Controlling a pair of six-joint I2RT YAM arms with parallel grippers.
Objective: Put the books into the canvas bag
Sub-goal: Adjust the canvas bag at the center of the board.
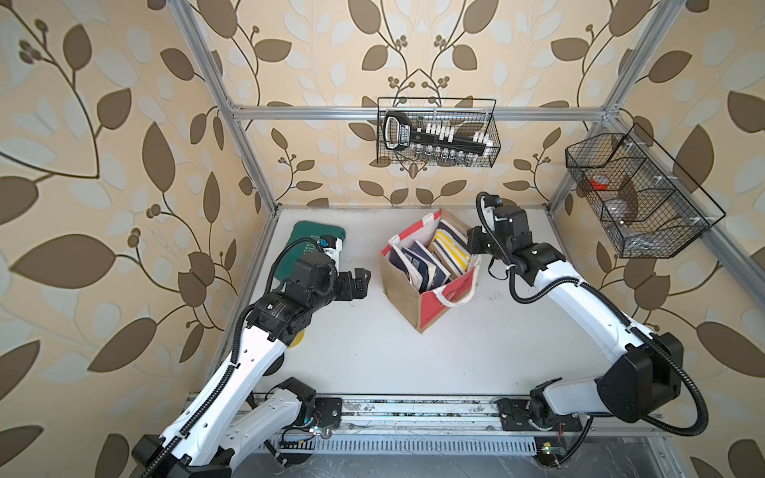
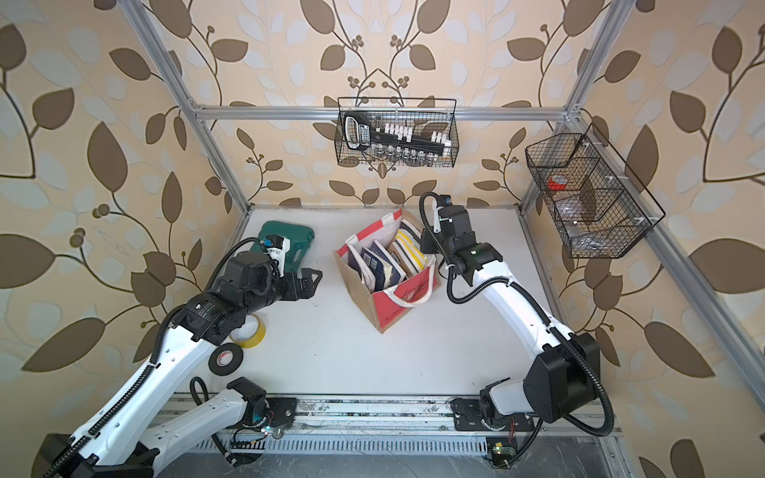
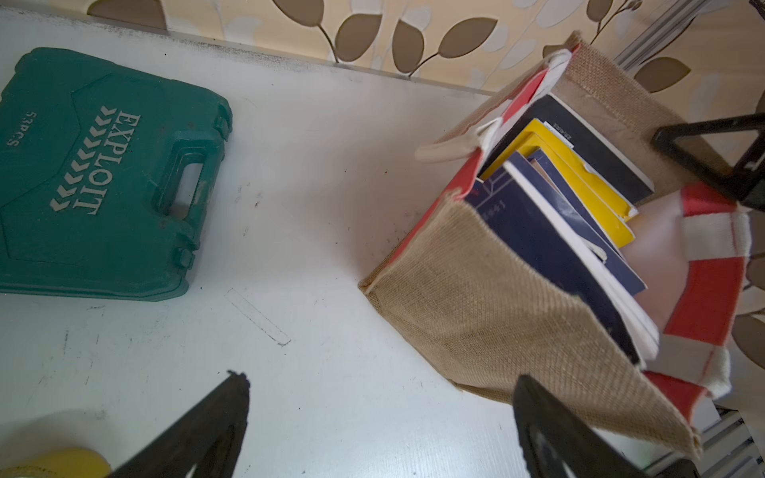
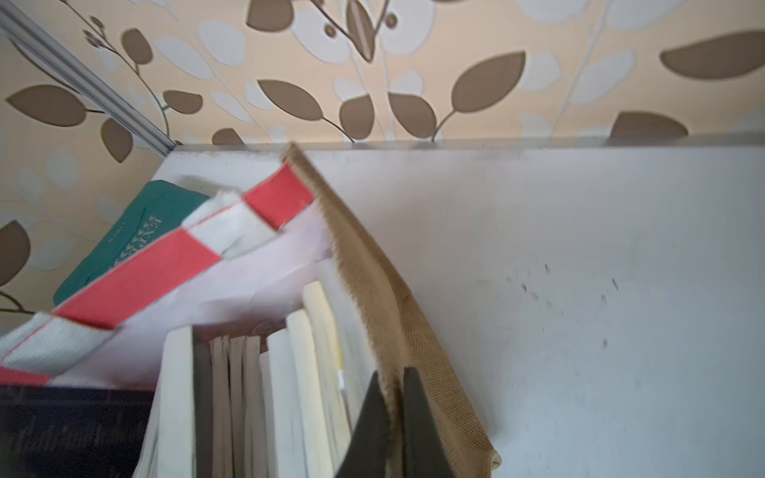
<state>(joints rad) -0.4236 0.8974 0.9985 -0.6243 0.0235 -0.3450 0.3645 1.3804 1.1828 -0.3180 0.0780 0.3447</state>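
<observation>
As right fingers (image 4: 366, 426) pinch bag (image 4: 418, 331), books (image 4: 298, 372) inside

A jute-sided canvas bag (image 1: 403, 291), red-panelled with white handles, stands open near the far edge of the surface (image 1: 372, 360), navy, yellow and black books (image 1: 419, 265) packed upright inside.
</observation>
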